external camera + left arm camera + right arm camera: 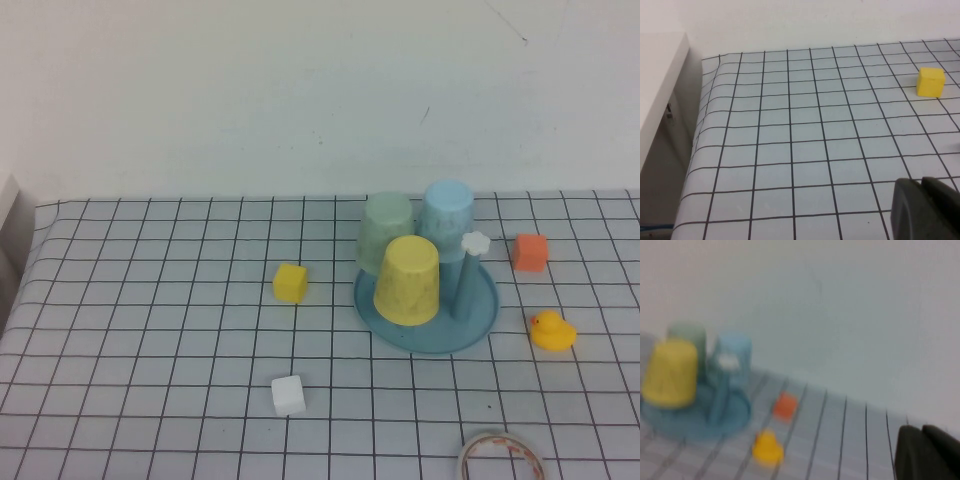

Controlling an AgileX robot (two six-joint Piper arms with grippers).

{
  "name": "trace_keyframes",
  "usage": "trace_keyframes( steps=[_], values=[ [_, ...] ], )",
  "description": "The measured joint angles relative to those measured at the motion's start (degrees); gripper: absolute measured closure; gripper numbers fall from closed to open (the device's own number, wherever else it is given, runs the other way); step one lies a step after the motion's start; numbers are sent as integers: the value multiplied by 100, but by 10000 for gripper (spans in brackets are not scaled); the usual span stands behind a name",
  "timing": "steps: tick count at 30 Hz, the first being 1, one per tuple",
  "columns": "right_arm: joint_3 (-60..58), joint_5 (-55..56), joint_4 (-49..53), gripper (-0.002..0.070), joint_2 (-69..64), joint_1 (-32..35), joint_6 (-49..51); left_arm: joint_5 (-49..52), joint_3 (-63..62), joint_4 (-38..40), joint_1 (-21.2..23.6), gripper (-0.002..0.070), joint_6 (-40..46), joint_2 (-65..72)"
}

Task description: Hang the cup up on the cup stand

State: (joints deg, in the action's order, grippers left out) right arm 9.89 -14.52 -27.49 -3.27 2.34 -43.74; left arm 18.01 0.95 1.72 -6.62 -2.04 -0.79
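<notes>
1. Across the whole high view spreads the counter (150, 330), a grey cloth ruled in a black grid, running back to a plain wall at its far edge.
2. Right of the middle, nearer the far edge than the near one, sits the cup stand (478, 322), a round blue dish with one bare peg under a white flower cap on its right side.
3. On that stand the cup (407, 280), a yellow tumbler, is upside down with its long axis upright; by my reading it is already hung. A pale green cup (386, 232) and a light blue cup (447, 213) stand inverted just behind it.
4. Neither arm shows in the high view. The left tool (925, 209) is a dark shape low in its own wrist view, over the counter's left part near the left edge; the right tool (929, 452) shows likewise in its wrist view. Both are clenched.
5. The right wrist view looks toward the stand with the cup well apart from the right tool, so the right arm seems the nearer; the left wrist view shows no stand at all.
6. Small things: a tape roll (501, 457) at the near edge, an orange block (530, 252) and a yellow duck (552, 331) right of the stand, a yellow block (290, 283) left of it, and a white block (288, 395) nearer the near edge.
</notes>
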Motion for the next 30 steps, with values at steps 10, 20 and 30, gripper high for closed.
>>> trace_keyframes(
  steps=[10,20,30],
  values=[
    [-493,-939,3286,678,106,54,3020,0,0,0,0,676,0,0],
    [-1137,-262,2968,678,394,533,3206,0,0,0,0,676,0,0],
    [-1105,-489,2959,678,394,538,3712,0,0,0,0,676,0,0]
  ],
)
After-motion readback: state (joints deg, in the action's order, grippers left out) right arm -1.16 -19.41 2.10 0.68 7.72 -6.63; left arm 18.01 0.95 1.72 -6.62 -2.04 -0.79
